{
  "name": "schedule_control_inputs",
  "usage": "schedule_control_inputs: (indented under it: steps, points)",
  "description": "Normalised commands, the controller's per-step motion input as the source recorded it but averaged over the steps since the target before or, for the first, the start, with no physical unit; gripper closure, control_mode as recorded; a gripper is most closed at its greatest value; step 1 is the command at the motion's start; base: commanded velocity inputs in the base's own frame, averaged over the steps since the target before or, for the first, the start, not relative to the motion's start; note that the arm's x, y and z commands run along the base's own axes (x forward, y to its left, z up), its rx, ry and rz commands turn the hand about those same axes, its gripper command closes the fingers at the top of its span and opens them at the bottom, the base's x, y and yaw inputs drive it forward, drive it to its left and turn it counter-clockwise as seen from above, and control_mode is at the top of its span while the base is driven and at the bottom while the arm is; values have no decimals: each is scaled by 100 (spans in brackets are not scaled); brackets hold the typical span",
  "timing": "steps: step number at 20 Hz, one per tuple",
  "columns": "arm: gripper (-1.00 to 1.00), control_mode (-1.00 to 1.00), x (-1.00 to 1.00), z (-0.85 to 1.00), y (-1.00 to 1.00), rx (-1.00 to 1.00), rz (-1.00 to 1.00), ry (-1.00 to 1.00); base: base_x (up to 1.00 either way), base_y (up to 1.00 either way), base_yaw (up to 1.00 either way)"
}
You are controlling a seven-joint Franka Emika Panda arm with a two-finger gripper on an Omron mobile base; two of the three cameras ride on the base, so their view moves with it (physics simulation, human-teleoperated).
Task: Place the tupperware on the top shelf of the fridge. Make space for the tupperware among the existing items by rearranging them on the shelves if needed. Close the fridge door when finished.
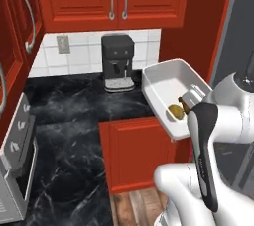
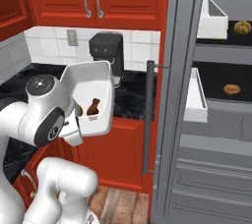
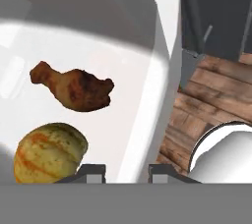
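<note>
The white tupperware [image 1: 168, 84] [image 2: 91, 83] hangs tilted in the air past the counter's corner, near the fridge [image 2: 177, 120]. My gripper [image 3: 127, 171] [image 1: 192, 96] is shut on its side wall [image 3: 147, 95], one finger inside and one outside. Inside the tub lie a brown drumstick [image 3: 74, 89] [image 2: 93, 106] and a yellow-orange striped gourd [image 3: 49, 152] [image 1: 174, 112]. The fridge stands open. On its top shelf [image 2: 221, 41] sits a round brown lump [image 2: 242, 27]. One orange-brown pastry [image 2: 231, 89] rests on the lower shelf [image 2: 216, 98].
White door bins [image 2: 212, 19] [image 2: 195, 98] jut out beside the shelves, behind a long bar handle [image 2: 149, 115]. A black coffee machine [image 1: 118, 61] stands on the black marble counter [image 1: 69, 106]. A stove [image 1: 15, 160] is at the left, red cabinets [image 1: 134, 155] below, wooden floor [image 3: 216, 95] underneath.
</note>
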Motion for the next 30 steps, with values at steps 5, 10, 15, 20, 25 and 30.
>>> schedule_control_inputs:
  steps: [5,10,15,20,25,30]
  points:
    - [100,100,0,0,0,0,0,0,-100,7,-4]
    - [100,100,0,0,0,0,0,0,-76,-10,-38]
    - [100,100,0,0,0,0,0,0,-17,-38,-60]
    - [100,100,0,0,0,0,0,0,0,-49,-62]
    - [100,100,0,0,0,0,0,0,5,-52,-53]
    - [100,100,0,0,0,0,0,0,34,-42,-14]
